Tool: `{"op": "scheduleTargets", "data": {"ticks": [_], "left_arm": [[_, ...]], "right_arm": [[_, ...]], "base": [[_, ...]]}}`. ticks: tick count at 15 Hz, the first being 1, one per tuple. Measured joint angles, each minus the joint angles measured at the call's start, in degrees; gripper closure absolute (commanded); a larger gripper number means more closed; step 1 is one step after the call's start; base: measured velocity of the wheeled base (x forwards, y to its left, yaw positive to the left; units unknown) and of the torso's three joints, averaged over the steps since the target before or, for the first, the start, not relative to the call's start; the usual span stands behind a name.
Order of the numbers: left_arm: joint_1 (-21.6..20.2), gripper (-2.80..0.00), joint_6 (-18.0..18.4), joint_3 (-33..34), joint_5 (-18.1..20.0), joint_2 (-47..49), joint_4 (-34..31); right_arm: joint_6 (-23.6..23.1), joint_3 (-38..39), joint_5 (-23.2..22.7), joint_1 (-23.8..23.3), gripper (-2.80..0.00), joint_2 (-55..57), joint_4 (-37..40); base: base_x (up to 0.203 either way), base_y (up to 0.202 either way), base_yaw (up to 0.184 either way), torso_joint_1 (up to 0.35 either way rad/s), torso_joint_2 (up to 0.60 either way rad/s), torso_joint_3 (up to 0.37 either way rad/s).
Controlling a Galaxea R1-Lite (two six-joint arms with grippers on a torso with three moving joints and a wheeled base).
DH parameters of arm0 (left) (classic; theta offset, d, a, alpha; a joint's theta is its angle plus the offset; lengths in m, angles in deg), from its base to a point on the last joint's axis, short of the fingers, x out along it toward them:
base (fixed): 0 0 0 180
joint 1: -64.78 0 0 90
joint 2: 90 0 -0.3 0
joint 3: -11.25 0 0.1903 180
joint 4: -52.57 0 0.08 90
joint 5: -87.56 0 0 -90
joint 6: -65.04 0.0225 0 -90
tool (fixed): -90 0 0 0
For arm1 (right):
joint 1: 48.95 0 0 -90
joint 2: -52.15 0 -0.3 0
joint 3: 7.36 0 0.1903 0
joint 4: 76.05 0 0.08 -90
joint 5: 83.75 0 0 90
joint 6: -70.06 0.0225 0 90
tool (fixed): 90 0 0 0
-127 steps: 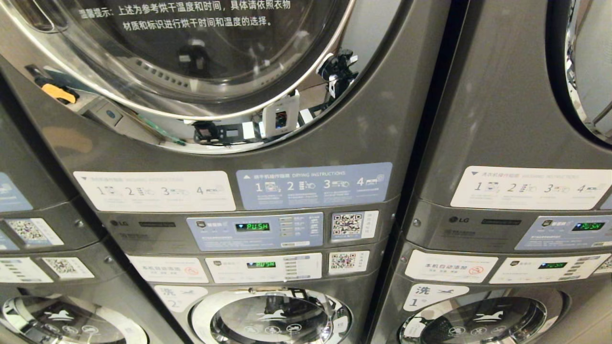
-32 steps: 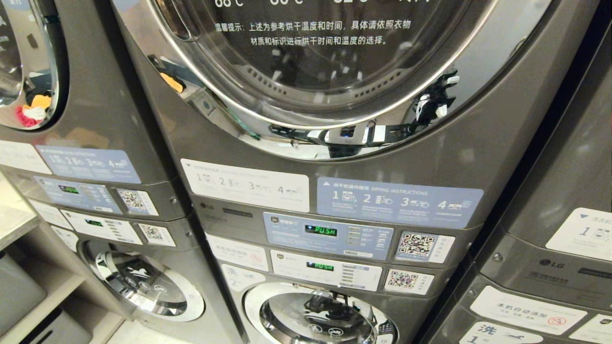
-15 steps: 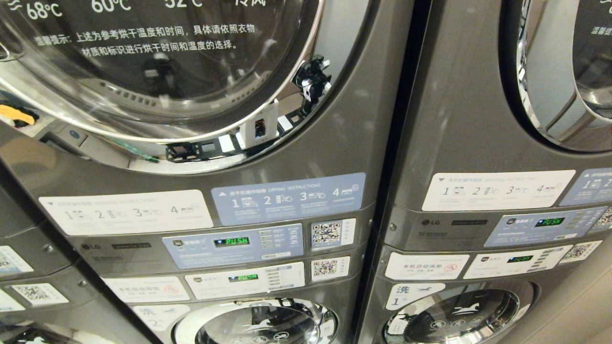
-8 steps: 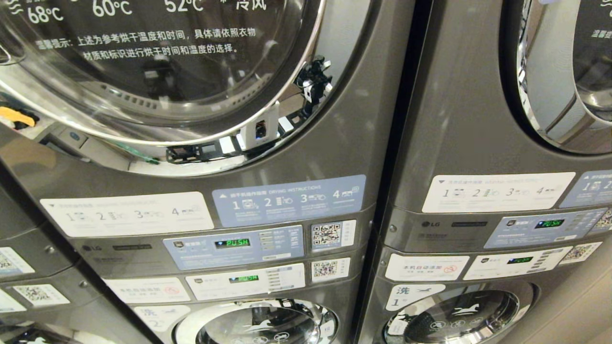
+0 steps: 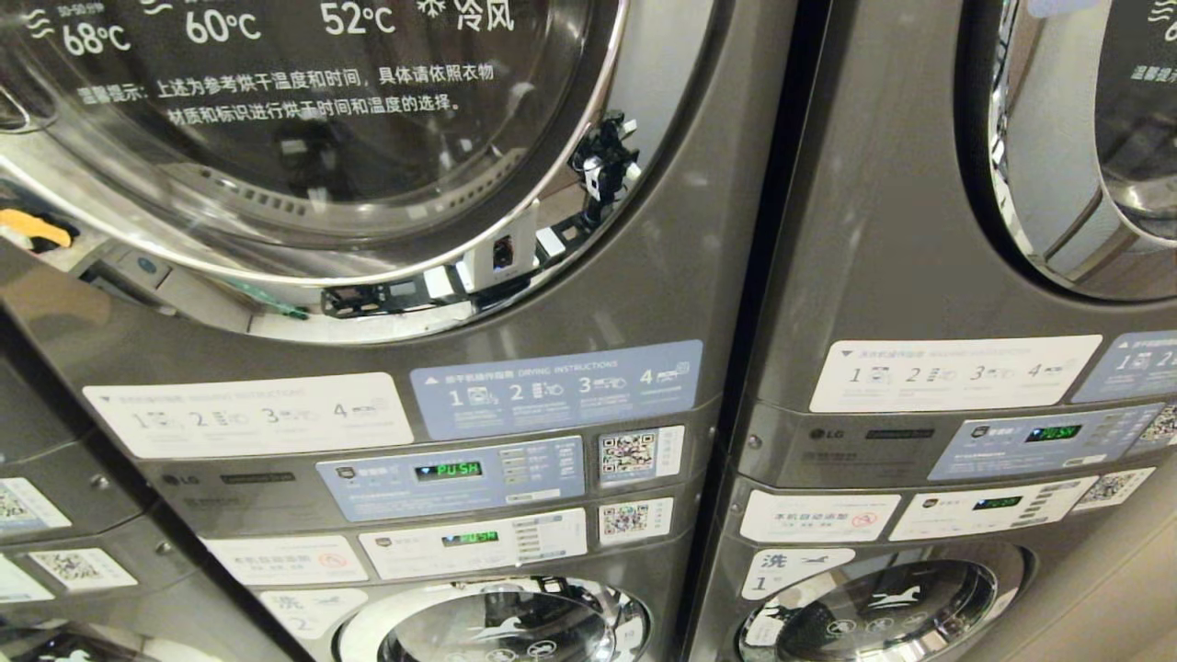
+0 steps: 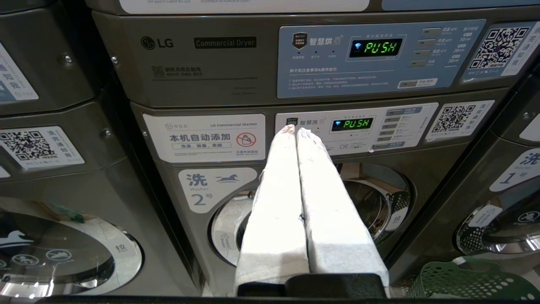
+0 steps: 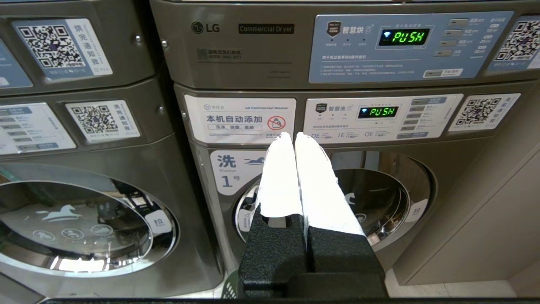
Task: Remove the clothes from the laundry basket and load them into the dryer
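Only a corner of the green laundry basket (image 6: 468, 280) shows, low on the floor in the left wrist view, in front of the washers and just right of the machine marked 2; its lattice wall and rim are visible, but whether clothes lie in it cannot be told. A sliver of green lattice also peeps out beneath the right hand in the right wrist view.

Neither hand holds anything. The left hand (image 6: 294, 130) has its two white-wrapped fingers (image 6: 276, 198) pressed together, pointing at the control panel of washer 2 (image 6: 211, 188). The right hand (image 7: 291, 137) likewise has its fingers together, aimed at the panel of washer 1 (image 7: 236, 169), well clear of the metal.

From the head view, two stacked grey machines fill the scene. The left dryer door (image 5: 303, 147) is a round glass port with a chrome ring and white temperature lettering, and it looks closed. Below it sit the blue drying instructions label (image 5: 556, 388) and a display (image 5: 448, 470) reading PUSH in green. The right dryer door (image 5: 1067, 156) shows only partly at the frame's edge.
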Motion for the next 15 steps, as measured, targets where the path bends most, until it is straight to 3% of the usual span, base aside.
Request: {"op": "scheduleTargets", "data": {"ticks": [15], "left_arm": [[0.00,0.00,-0.01,0.00,0.00,0.00,0.00]], "right_arm": [[-0.11,0.00,0.00,0.00,0.00,0.00,-0.01]], "base": [[0.000,0.000,0.000,0.000,0.00,0.000]]}}
